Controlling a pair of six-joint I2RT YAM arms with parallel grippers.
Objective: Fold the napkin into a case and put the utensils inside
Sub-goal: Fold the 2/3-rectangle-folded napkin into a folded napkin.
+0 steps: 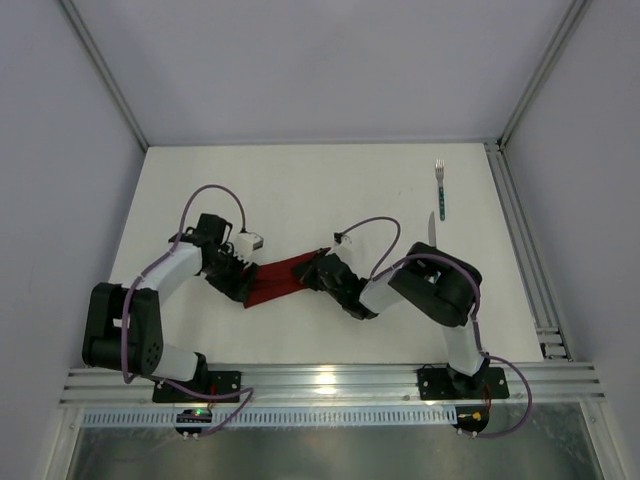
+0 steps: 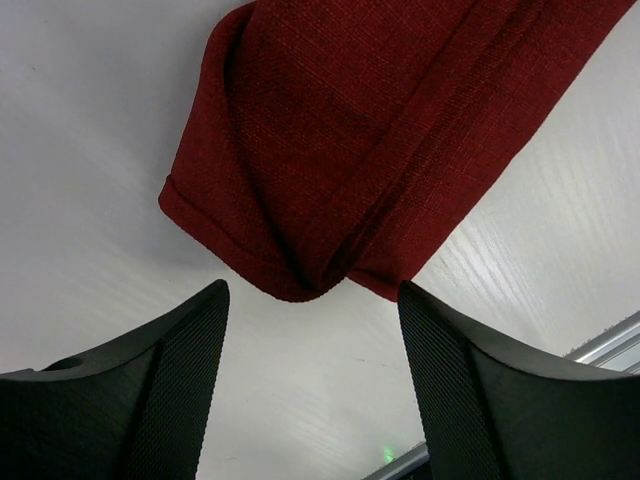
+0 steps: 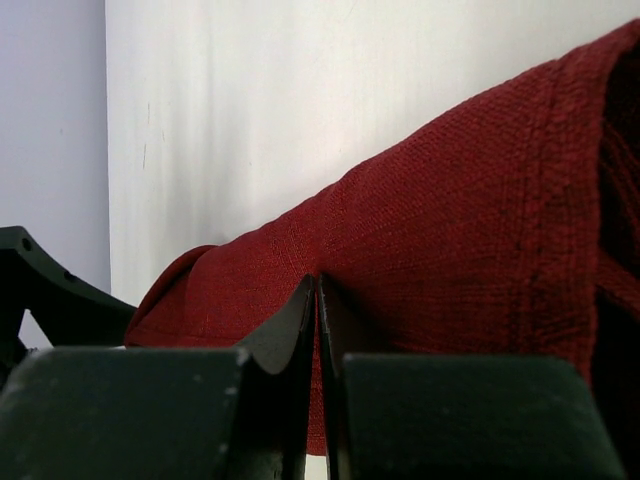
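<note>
Desk [image 1: 300, 190]: white and flat; it lies under the napkin and spreads out from it on every side, widest on the right side.
Left arm [image 1: 170, 270]: black and white with a purple cable; it reaches in to the napkin's left end.
Right arm [image 1: 440, 285]: same make, bent at the elbow; it reaches in to the napkin's right end.
Napkin [image 1: 283, 280]: dark red cloth folded into a narrow strip. It lies flat on the desk at a slant, left end nearer the arm bases and right end farther. The left wrist view shows overlapping layers and a hemmed, rounded end.
Left gripper [image 2: 312, 300]: spread wide at the napkin's left end. The cloth's rounded tip lies just off its fingers [image 2: 190, 370], and nothing is clamped between them.
Right gripper [image 3: 317, 285]: pressed together at the napkin's right end, with the tips against the red cloth. Whether a layer is caught between them cannot be told.
Fork [image 1: 439, 190]: silver head, teal handle; it lies well off to the right of the napkin and farther back, tines pointing away.
Knife [image 1: 432, 228]: right of the napkin, just nearer than the fork. Only its silver blade shows; the rest is hidden behind the right arm.
</note>
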